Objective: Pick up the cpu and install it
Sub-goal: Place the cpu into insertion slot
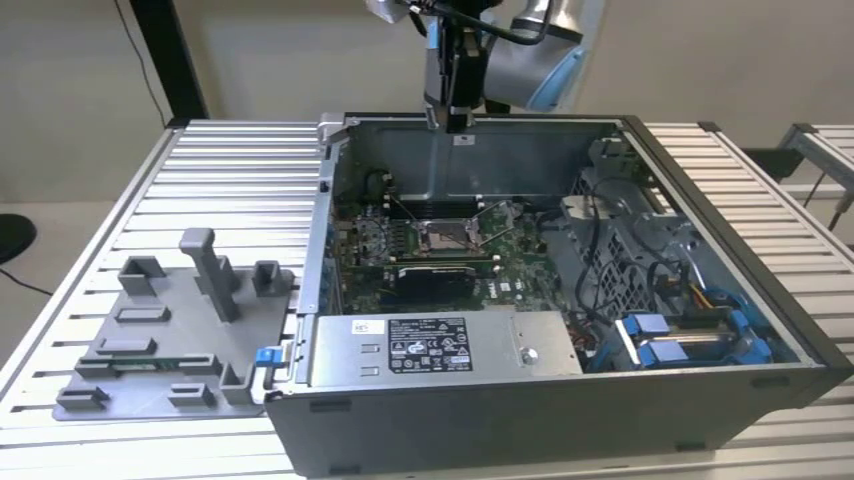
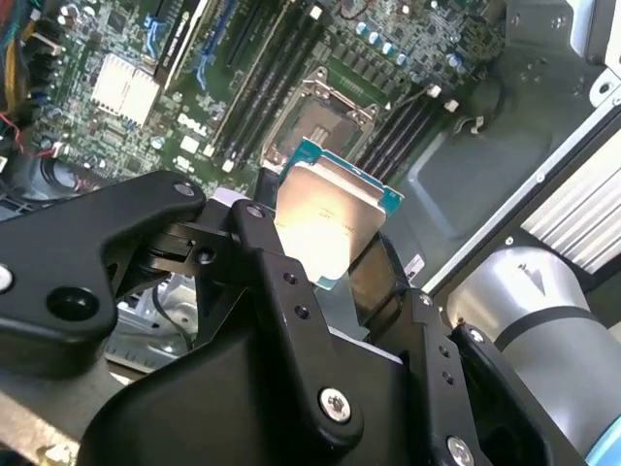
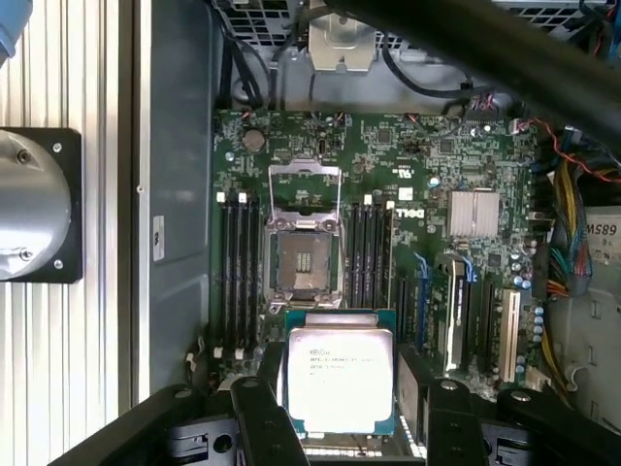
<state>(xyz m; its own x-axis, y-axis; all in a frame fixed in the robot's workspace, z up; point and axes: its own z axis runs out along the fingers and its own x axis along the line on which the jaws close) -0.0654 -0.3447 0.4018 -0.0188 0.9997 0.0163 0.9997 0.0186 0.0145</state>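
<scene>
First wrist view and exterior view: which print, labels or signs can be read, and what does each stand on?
No text reads surely enough to quote.
cpu, held in the gripper: fine print lines on its metal top, too small.
motherboard: white markings, blurred.
white sticker on the case wall: too small.
power-supply box: big label of dense print, too small.

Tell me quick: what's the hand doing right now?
Hand: closed on the cpu, inside the open case; motherboard socket empty.
</scene>
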